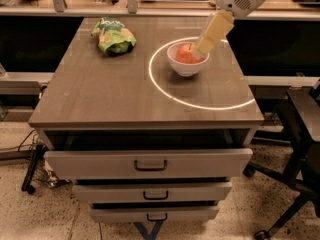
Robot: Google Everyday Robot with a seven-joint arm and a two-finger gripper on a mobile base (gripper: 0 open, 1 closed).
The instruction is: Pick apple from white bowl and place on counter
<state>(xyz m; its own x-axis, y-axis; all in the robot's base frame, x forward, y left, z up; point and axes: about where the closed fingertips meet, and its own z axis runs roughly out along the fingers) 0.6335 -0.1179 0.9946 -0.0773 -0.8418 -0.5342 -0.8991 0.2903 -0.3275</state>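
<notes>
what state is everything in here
apple, in the white bowl, not lifted
white bowl, upright on the counter, inside the glowing ring
gripper, raised well above the bowl and the apple
green snack bag, lying at the counter's back left
top drawer, apparently pulled out slightly
</notes>
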